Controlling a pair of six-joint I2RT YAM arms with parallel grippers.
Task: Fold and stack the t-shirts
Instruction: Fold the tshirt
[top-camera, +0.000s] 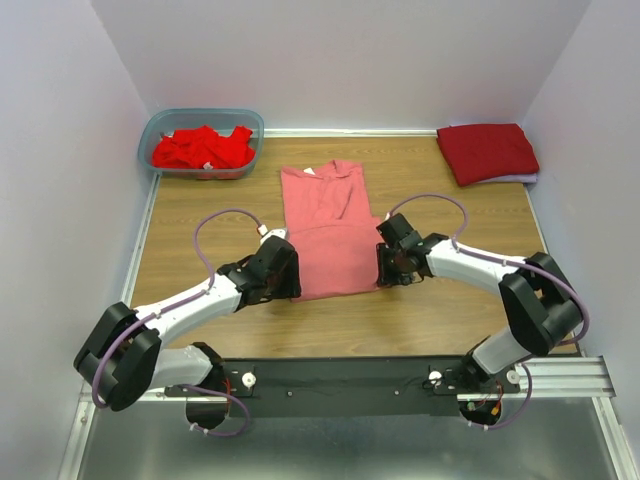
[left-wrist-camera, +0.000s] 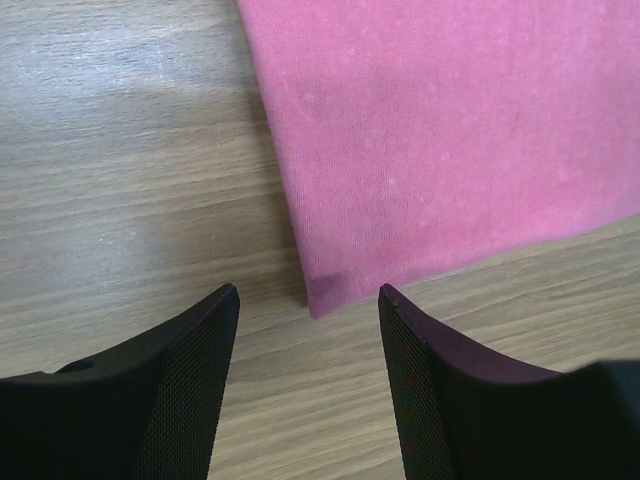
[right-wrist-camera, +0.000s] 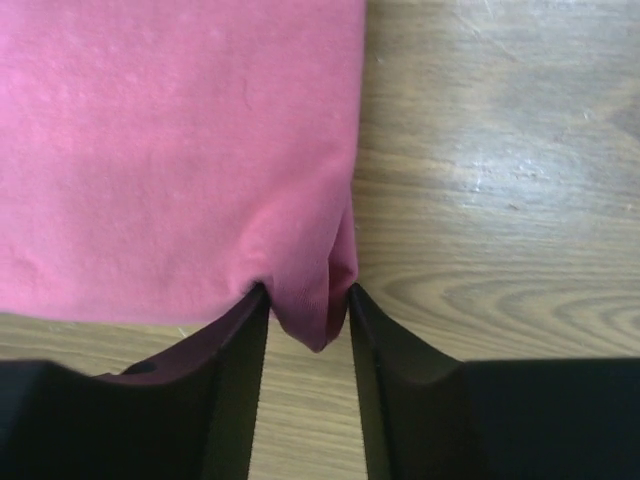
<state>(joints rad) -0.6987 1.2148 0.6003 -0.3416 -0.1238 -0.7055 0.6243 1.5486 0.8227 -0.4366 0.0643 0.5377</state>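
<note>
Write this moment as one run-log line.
left pincer open at pink tee | right pincer closing on pink tee | crimson tee folded

My left arm (top-camera: 185, 305) and right arm (top-camera: 470, 265) wear smooth white shells between bulky black joints (top-camera: 120, 355). A pale purple cable (top-camera: 228, 211) loops along each. My left end effector (left-wrist-camera: 308, 300) and right end effector (right-wrist-camera: 308, 300) each carry two matte black, wedge-shaped fingers (left-wrist-camera: 190, 380), their inner faces finely cross-hatched. A small white knob (top-camera: 247, 378) sits beside each black base (top-camera: 205, 405).
</note>
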